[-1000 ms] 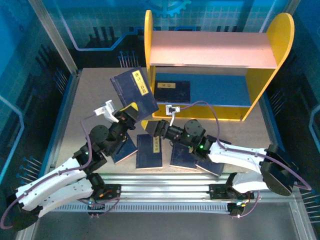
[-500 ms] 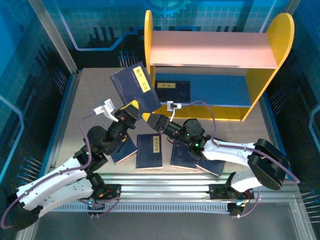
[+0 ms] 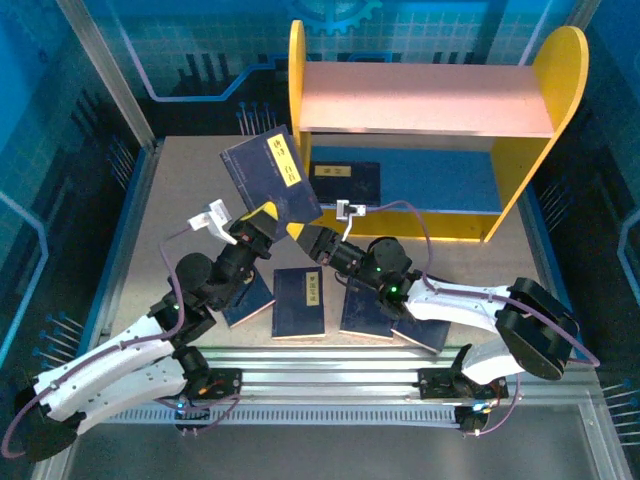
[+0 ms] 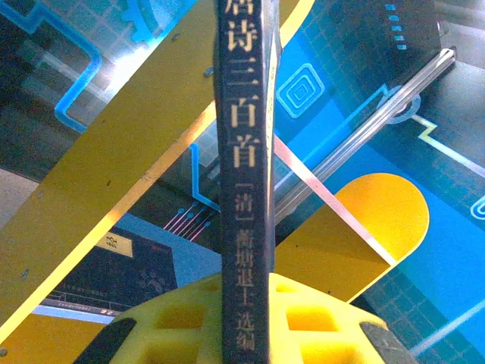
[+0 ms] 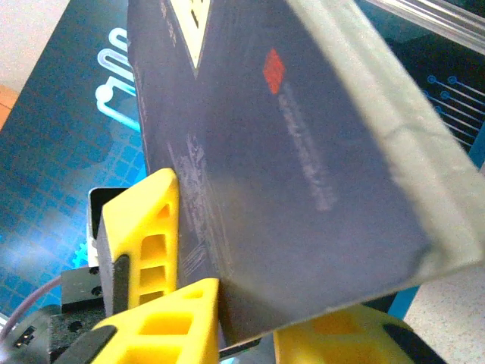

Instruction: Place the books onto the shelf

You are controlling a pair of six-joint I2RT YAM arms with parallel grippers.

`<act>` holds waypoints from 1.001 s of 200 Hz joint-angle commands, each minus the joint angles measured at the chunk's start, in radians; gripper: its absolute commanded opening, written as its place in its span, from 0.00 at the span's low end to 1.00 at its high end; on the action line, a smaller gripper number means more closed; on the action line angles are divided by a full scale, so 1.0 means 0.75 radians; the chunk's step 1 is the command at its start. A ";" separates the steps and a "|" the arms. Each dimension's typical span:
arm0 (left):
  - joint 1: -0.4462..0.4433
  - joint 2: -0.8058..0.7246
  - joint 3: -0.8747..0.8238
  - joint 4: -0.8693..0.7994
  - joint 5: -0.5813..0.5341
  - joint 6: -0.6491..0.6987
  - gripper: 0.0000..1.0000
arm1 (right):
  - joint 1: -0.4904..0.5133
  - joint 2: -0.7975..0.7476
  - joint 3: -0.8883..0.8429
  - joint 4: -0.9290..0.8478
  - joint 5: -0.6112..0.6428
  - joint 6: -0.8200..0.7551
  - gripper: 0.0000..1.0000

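A thin navy-blue book (image 3: 272,180) with a yellow label is being held raised and tilted just in front of the left panel of the yellow-sided two-tier shelf (image 3: 420,110). Its lower edge is being clamped by the left gripper (image 3: 262,220), and its lower right corner is between the closing jaws of the right gripper (image 3: 300,238).
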 commanded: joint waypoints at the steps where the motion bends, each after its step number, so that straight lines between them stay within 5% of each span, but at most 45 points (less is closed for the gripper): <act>1: -0.004 -0.013 0.015 0.046 0.023 0.014 0.00 | -0.021 0.020 0.030 0.002 0.015 -0.014 0.19; 17: -0.004 -0.017 0.022 0.020 0.019 0.014 0.01 | -0.030 0.015 0.017 0.014 0.015 -0.017 0.15; 48: 0.003 -0.034 0.080 -0.143 0.008 0.020 0.72 | -0.060 -0.042 -0.004 -0.044 -0.020 -0.093 0.11; 58: 0.015 -0.037 0.157 -0.319 -0.012 0.025 0.82 | -0.065 -0.092 -0.002 -0.167 -0.031 -0.159 0.09; 87: 0.117 -0.014 0.435 -0.932 -0.063 0.019 0.88 | -0.090 -0.271 -0.017 -0.528 -0.046 -0.381 0.08; 125: 0.422 0.026 0.727 -1.444 0.167 0.116 0.92 | -0.214 -0.492 0.031 -1.042 -0.262 -0.624 0.08; 149: 0.531 0.069 0.816 -1.558 0.376 0.173 0.92 | -0.320 -0.571 0.088 -1.328 -0.490 -0.749 0.09; 200: 0.555 0.289 0.787 -1.556 0.886 0.235 0.84 | -0.447 -0.647 0.142 -1.746 -0.833 -0.933 0.09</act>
